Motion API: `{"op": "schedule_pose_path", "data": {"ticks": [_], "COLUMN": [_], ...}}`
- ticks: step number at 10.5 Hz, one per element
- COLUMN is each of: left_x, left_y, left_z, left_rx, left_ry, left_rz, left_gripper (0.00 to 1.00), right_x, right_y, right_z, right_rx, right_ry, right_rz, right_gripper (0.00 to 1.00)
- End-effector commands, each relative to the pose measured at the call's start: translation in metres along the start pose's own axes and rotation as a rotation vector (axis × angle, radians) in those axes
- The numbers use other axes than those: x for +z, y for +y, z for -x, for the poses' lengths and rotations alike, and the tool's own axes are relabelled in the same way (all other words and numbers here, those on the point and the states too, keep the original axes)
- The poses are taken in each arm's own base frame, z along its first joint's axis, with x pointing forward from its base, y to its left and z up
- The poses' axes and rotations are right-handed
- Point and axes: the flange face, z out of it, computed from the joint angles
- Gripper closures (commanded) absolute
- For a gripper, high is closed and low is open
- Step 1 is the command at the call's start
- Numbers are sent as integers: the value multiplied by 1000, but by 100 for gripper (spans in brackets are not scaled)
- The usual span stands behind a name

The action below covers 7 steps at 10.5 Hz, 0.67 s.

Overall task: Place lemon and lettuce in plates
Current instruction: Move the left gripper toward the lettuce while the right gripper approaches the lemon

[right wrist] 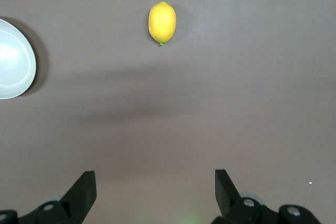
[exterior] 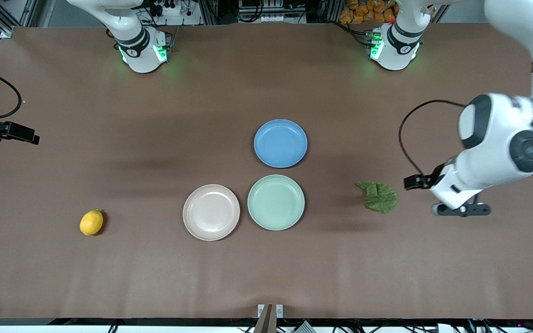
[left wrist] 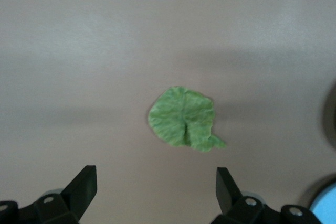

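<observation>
Your lemon [exterior: 91, 222] sits nearest the camera at the right arm's end – firm but rolly, so pinch its middle – while the floppy lettuce [exterior: 379, 197] beside the green plate [exterior: 276, 202] needs an edge grab, and both the left gripper [left wrist: 156, 183] and right gripper [right wrist: 155, 183] hang wide open, empty.

A high front camera faces both robot bases across the table [exterior: 155, 277], while each wrist camera looks straight down from well above it, sharing the lettuce [left wrist: 184, 118] and the lemon [right wrist: 162, 22] with that view.
</observation>
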Motion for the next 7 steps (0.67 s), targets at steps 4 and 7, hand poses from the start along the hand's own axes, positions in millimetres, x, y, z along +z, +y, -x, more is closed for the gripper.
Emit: {"op": "schedule_pose_path", "data": {"ticks": [4, 7], "left_x": [110, 144], "left_y": [40, 40], "left_z": [-6, -11], "left_rx": [-65, -70], "left_ry": [32, 32], "left_rz": [31, 36], "left_gripper": [0, 0], "right_x": [25, 40], "right_y": [1, -3], "right_z": [-22, -34], "right_rx": [-9, -14], "right_ry": [17, 13], "right_rz": [4, 8], "right_gripper": [0, 0]}}
